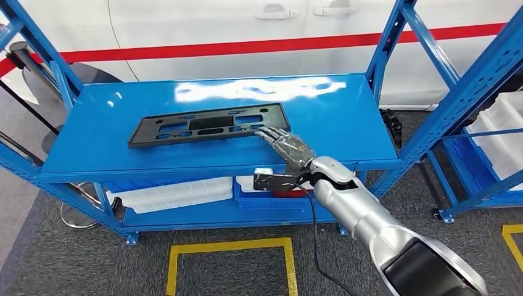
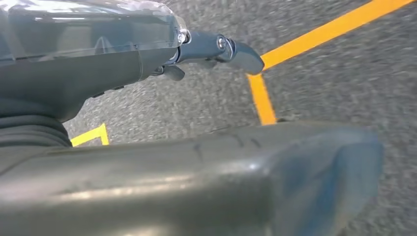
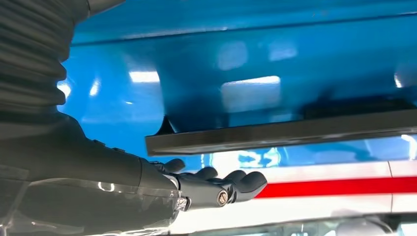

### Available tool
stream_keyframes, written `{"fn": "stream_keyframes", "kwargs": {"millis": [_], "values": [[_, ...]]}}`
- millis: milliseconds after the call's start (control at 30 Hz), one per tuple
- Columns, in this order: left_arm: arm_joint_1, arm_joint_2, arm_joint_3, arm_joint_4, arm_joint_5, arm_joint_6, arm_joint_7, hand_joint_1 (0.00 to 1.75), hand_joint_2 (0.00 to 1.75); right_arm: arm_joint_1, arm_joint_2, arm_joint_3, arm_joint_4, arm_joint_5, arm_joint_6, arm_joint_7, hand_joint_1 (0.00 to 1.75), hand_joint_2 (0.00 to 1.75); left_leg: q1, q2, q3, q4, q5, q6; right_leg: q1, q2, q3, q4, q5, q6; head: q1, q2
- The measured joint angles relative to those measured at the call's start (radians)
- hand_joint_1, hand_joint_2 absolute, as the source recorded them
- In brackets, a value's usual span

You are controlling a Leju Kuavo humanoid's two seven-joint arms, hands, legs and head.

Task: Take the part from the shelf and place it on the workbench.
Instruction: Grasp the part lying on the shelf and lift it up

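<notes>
The part point(image 1: 210, 124) lies flat on the top deck of the blue shelf point(image 1: 111, 154), toward the left and middle of the deck, its long side running across the robot's view. It is a long, thin, matte black plastic plate, rectangular, with a row of slots and rectangular cut-outs through it and a raised rim along its edges. In the right wrist view its near edge point(image 3: 285, 132) reads as a dark, straight strip just off the glossy blue surface.

The right robot hand point(image 1: 285, 145) reaches over the front edge of the shelf, fingers stretched out and lying close side by side, their tips at the part's right-hand near corner. They touch it or nearly so; I cannot tell which. Nothing is pinched: the right wrist view shows the fingers point(image 3: 231, 183) extended flat, with the part's edge beside them, not between them.

The left robot hand point(image 2: 216, 49) hangs over grey carpet marked with yellow tape point(image 2: 260, 101); its fingers look loosely extended and hold nothing.

So the task is, as I judge it, at its very start: the reach is made, but the grasp, the lift, the carry and the setting down on the counter all remain. A plate this thin and flat will likely need sliding to the shelf edge or a fingertip worked under it.

White bins point(image 1: 176, 192) sit on the deck below, and a white car with a red stripe point(image 1: 247, 46) stands behind.
</notes>
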Motion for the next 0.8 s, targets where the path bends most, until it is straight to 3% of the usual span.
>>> {"fn": "stream_keyframes", "kwargs": {"millis": [67, 100, 133, 233, 267, 367, 400, 433, 500, 533, 567, 600, 667, 700, 733, 767, 800], "values": [[0.008, 0.000, 0.000, 0.000, 0.000, 0.000, 0.000, 0.00, 0.00, 0.006, 0.001, 0.006, 0.003, 0.000, 0.001, 0.000, 0.00, 1.75, 0.007, 0.001, -0.068, -0.001, -0.088, -0.008, -0.002, 0.002, 0.054, -0.008, -0.036, 0.002, 0.000, 0.000], [0.012, 0.000, 0.000, 0.000, 0.000, 0.000, -0.001, 0.00, 0.00, 0.008, 0.002, 0.008, 0.004, 0.000, 0.001, 0.000, 0.00, 1.75, 0.010, 0.002, -0.092, -0.032, -0.101, -0.011, -0.003, 0.004, 0.083, -0.010, -0.057, 0.005, 0.000, 0.000], [0.017, 0.000, 0.000, 0.000, 0.000, -0.001, -0.001, 0.00, 0.00, 0.009, 0.002, 0.011, 0.006, -0.001, 0.001, 0.000, 0.00, 1.75, 0.014, 0.002, -0.110, -0.082, -0.063, -0.013, -0.005, 0.005, 0.111, -0.011, -0.079, 0.009, 0.000, 0.000], [0.029, -0.001, 0.000, 0.003, 0.000, -0.004, -0.002, 0.00, 0.00, 0.023, 0.002, 0.021, 0.016, -0.008, 0.000, 0.001, 0.00, 1.75, 0.016, 0.006, -0.143, -0.231, 0.221, -0.005, -0.004, 0.011, 0.171, 0.000, -0.140, 0.028, 0.001, 0.000], [0.028, -0.001, 0.000, 0.004, -0.001, -0.006, -0.002, 0.00, 0.00, 0.025, 0.002, 0.025, 0.019, -0.010, -0.001, 0.000, 0.00, 1.75, 0.012, 0.006, -0.145, -0.243, 0.270, 0.003, -0.005, 0.013, 0.179, 0.004, -0.154, 0.036, 0.001, 0.000], [0.012, -0.001, 0.000, 0.004, -0.003, -0.009, 0.003, 0.00, 0.00, 0.012, 0.008, 0.027, 0.016, -0.021, -0.002, 0.000, 0.00, 1.75, 0.003, 0.005, -0.128, -0.234, 0.249, 0.031, -0.017, 0.011, 0.195, 0.008, -0.185, 0.059, 0.000, 0.000], [0.006, -0.001, 0.000, 0.004, -0.003, -0.010, 0.005, 0.00, 0.00, 0.007, 0.010, 0.028, 0.015, -0.026, 0.001, -0.001, 0.00, 1.75, 0.002, 0.005, -0.118, -0.239, 0.239, 0.040, -0.018, 0.008, 0.184, 0.035, -0.198, 0.062, 0.000, 0.000], [0.002, -0.001, 0.000, 0.004, -0.002, -0.010, 0.007, 0.00, 0.00, 0.005, 0.010, 0.028, 0.015, -0.031, 0.005, -0.001, 0.00, 1.75, 0.003, 0.004, -0.106, -0.245, 0.231, 0.045, -0.019, 0.004, 0.155, 0.088, -0.217, 0.064, 0.000, 0.000], [0.000, -0.001, 0.000, 0.004, -0.001, -0.012, 0.009, 0.00, 0.00, 0.011, 0.010, 0.028, 0.017, -0.037, 0.018, -0.001, 0.00, 1.75, 0.002, 0.003, -0.086, -0.250, 0.213, 0.050, -0.017, 0.000, 0.047, 0.242, -0.250, 0.068, 0.000, 0.000], [0.001, -0.001, 0.000, 0.004, 0.000, -0.013, 0.009, 0.00, 0.00, 0.017, 0.010, 0.029, 0.018, -0.043, 0.029, -0.001, 0.00, 1.75, 0.001, 0.001, -0.076, -0.251, 0.204, 0.050, -0.016, 0.000, -0.008, 0.301, -0.249, 0.069, 0.000, 0.000], [0.004, -0.001, 0.000, 0.004, 0.001, -0.013, 0.010, 0.00, 0.00, 0.023, 0.010, 0.030, 0.020, -0.051, 0.043, -0.001, 0.00, 1.75, 0.000, 0.000, -0.065, -0.251, 0.195, 0.050, -0.014, 0.000, -0.049, 0.325, -0.226, 0.067, 0.000, 0.000], [0.007, -0.002, 0.000, 0.004, 0.002, -0.012, 0.011, 0.00, 0.00, 0.027, 0.009, 0.031, 0.022, -0.062, 0.057, 0.000, 0.00, 1.75, -0.002, -0.002, -0.055, -0.251, 0.186, 0.050, -0.010, -0.001, -0.071, 0.307, -0.183, 0.062, 0.000, 0.000], [0.014, -0.003, 0.000, 0.004, 0.006, -0.009, 0.014, 0.00, 0.00, 0.029, 0.007, 0.033, 0.025, -0.082, 0.076, 0.000, 0.00, 1.75, -0.003, -0.006, -0.034, -0.253, 0.171, 0.049, 0.004, -0.002, -0.067, 0.184, -0.067, 0.039, 0.000, 0.000], [0.017, -0.004, 0.000, 0.004, 0.008, -0.008, 0.016, 0.00, 0.00, 0.029, 0.005, 0.033, 0.027, -0.089, 0.078, 0.000, 0.00, 1.75, -0.006, -0.007, -0.027, -0.252, 0.165, 0.047, 0.011, -0.003, -0.057, 0.124, -0.024, 0.025, 0.000, 0.000], [0.018, -0.006, 0.000, 0.004, 0.010, -0.006, 0.017, 0.00, 0.00, 0.028, 0.004, 0.034, 0.028, -0.093, 0.080, -0.001, 0.00, 1.75, -0.006, -0.007, -0.023, -0.253, 0.160, 0.044, 0.018, -0.004, -0.046, 0.080, -0.001, 0.014, 0.000, 0.000], [0.019, -0.007, 0.000, 0.004, 0.010, -0.004, 0.019, 0.00, 0.00, 0.028, 0.003, 0.035, 0.028, -0.096, 0.080, -0.001, 0.00, 1.75, -0.007, -0.007, -0.021, -0.251, 0.155, 0.042, 0.020, -0.005, -0.037, 0.054, 0.000, 0.010, 0.000, 0.000], [0.020, -0.008, 0.000, 0.005, 0.011, -0.002, 0.020, 0.00, 0.00, 0.028, 0.002, 0.036, 0.029, -0.098, 0.079, -0.002, 0.00, 1.75, -0.008, -0.008, -0.021, -0.249, 0.152, 0.039, 0.019, -0.005, -0.030, 0.044, -0.007, 0.016, 0.000, 0.000]]}}
